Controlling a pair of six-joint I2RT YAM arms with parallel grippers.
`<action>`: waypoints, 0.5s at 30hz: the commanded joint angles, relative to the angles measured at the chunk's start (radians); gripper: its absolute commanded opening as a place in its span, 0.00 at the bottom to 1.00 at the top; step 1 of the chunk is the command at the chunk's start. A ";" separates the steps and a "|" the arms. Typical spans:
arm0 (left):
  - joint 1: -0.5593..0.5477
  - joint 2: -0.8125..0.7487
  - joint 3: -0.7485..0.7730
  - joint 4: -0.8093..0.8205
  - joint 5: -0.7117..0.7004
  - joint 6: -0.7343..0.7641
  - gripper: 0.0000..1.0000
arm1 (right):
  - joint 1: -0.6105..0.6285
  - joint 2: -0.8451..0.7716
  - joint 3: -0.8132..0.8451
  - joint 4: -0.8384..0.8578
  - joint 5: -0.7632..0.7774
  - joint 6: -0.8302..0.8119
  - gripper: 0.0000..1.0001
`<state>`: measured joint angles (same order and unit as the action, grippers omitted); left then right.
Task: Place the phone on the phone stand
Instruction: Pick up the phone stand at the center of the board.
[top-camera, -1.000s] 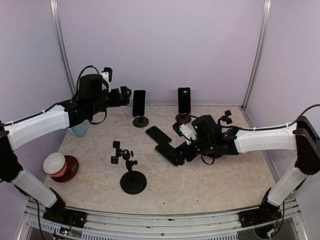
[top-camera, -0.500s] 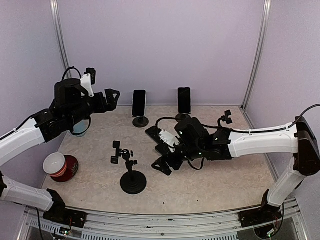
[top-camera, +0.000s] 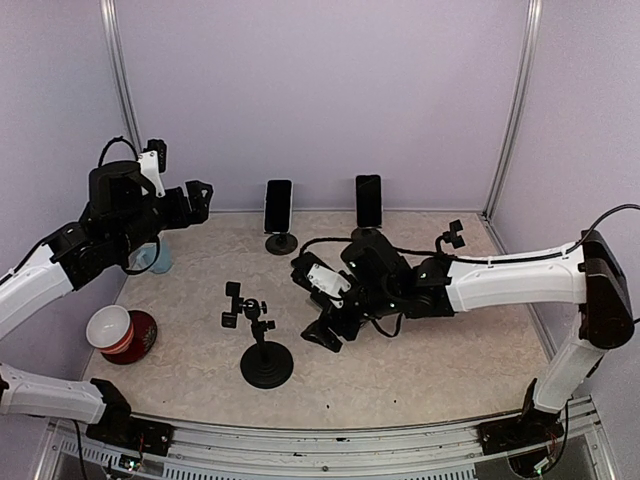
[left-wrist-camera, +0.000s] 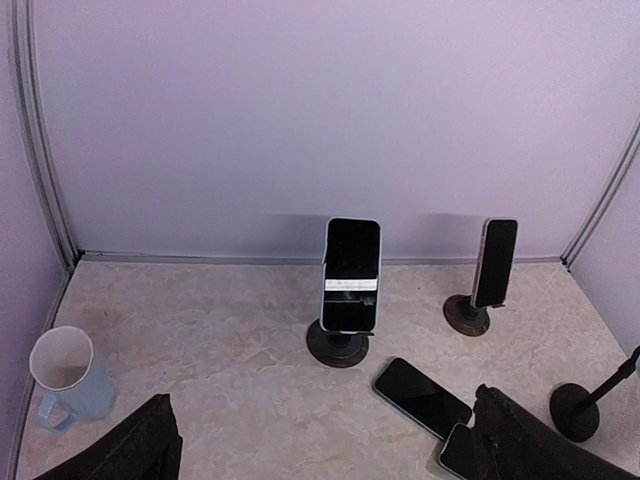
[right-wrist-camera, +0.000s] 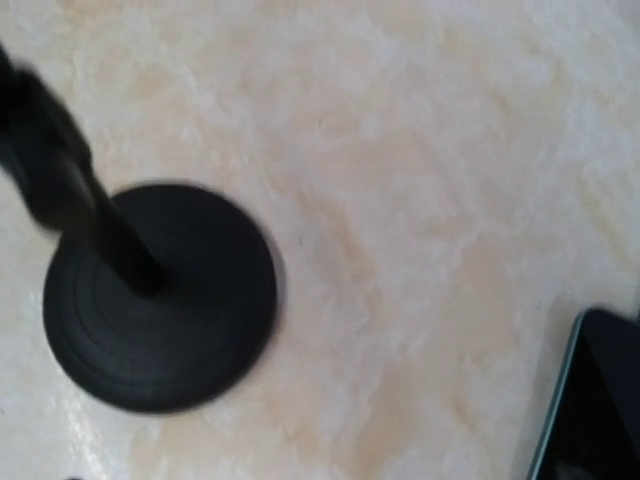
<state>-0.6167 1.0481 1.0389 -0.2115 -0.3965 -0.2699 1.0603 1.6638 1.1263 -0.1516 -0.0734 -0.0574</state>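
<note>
Phone (left-wrist-camera: 422, 397) flat on table (top-camera: 430, 370), centre-right, just far of right pincer (top-camera: 325, 326). Pincer spread, low over table, between phone and vacant phone stand (top-camera: 262, 345). Left pincer (top-camera: 199, 190) spread, raised far left. Second flat phone (left-wrist-camera: 458, 452) partly hidden by right arm. Right wrist view blurred.

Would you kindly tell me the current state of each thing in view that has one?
left hand: open, empty, aloft.
right hand: open, apparently empty, down low.
left rear phone: mounted upright.
right rear phone: mounted upright.
flat phone: lying flat, screen dark.
front stand: upright, empty.
blue mug: upright.
red cup: upright.
</note>
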 joint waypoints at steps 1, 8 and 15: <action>0.015 0.021 0.032 -0.058 0.001 0.002 0.99 | 0.003 0.021 0.152 -0.088 -0.021 -0.013 1.00; 0.005 -0.080 -0.029 -0.136 -0.043 -0.062 0.99 | 0.003 -0.004 0.303 -0.174 0.006 0.078 1.00; 0.006 -0.180 -0.134 -0.053 -0.051 -0.006 0.99 | 0.007 -0.001 0.149 -0.005 0.018 0.125 1.00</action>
<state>-0.6075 0.8928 0.9535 -0.3061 -0.4358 -0.3008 1.0603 1.6554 1.3491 -0.2253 -0.0746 0.0132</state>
